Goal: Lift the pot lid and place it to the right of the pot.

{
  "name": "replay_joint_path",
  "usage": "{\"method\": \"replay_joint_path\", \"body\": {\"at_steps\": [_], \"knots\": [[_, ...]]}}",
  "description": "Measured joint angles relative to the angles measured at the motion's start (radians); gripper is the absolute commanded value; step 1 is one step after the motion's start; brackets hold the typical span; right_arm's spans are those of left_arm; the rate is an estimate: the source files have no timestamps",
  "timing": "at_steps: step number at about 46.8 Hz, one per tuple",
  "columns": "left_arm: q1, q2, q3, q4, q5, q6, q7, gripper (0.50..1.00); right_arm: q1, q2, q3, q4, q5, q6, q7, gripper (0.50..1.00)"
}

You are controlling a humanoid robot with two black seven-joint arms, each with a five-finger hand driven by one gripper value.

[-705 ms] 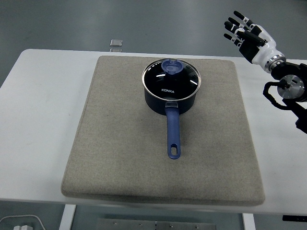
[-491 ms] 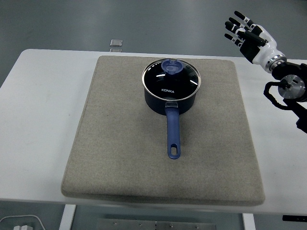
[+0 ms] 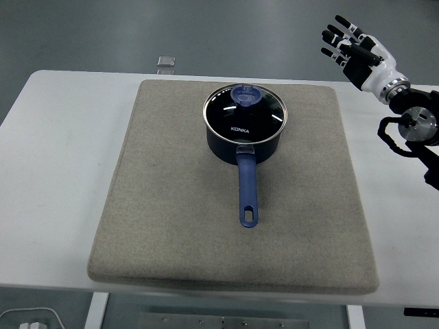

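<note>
A dark blue pot (image 3: 244,140) stands on the grey mat (image 3: 171,205), toward its far middle. Its blue handle (image 3: 247,190) points toward the near edge. The glass lid (image 3: 245,112) with a blue knob (image 3: 244,95) sits closed on the pot. My right hand (image 3: 347,48) hovers high at the far right, well away from the pot, its fingers spread and holding nothing. The left arm does not show.
The white table (image 3: 48,151) carries the mat, with bare mat to the right of the pot. A small clear object (image 3: 165,64) lies at the table's far edge. My right forearm (image 3: 415,123) hangs over the table's right side.
</note>
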Motion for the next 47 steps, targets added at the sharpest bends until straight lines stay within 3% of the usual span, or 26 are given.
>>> {"method": "replay_joint_path", "body": {"at_steps": [22, 47], "knots": [[0.000, 0.000, 0.000, 0.000, 0.000, 0.000, 0.000, 1.000, -0.006, 0.009, 0.003, -0.001, 0.000, 0.033, 0.006, 0.921], [0.000, 0.000, 0.000, 0.000, 0.000, 0.000, 0.000, 1.000, -0.004, -0.003, -0.005, 0.000, -0.021, 0.023, 0.004, 0.921]]}}
